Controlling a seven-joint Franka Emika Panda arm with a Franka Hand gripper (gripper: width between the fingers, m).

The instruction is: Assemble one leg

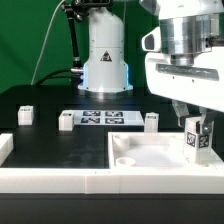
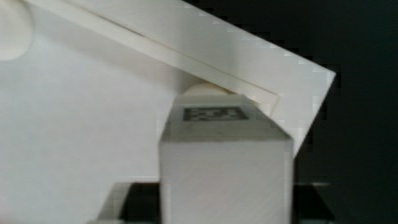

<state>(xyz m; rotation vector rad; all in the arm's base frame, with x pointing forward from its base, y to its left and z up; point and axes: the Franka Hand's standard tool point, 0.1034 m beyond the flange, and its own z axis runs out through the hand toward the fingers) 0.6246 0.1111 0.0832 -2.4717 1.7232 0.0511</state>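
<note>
Since the small white rectangular leg with its black-and-white square tag has to go into a corner of the furniture, it is carried upright at the exterior view's right. It is at the near right corner of the large white square plate. I judge this placing to be on purpose. The plate has round sockets, two of which show near its left edge, and the leg is lined up with a corner of the same kind. The wrist view agrees with this: there the leg appears right at an outer corner of the plate. Whether its lower end already touches the plate, I cannot tell.

The two-finger pincer of the white arm is closed on the leg. Its jaws stand narrow, one on each side of the block's upper part, and nothing else is between them. I think the high grip is chosen so that the lower end is free for the socket.

Farther out, three other white legs stand loose on the black table, well apart from the pincer — one at the far left, and one on each side of the flat white marker board. Long white border rails lie along the near side.
</note>
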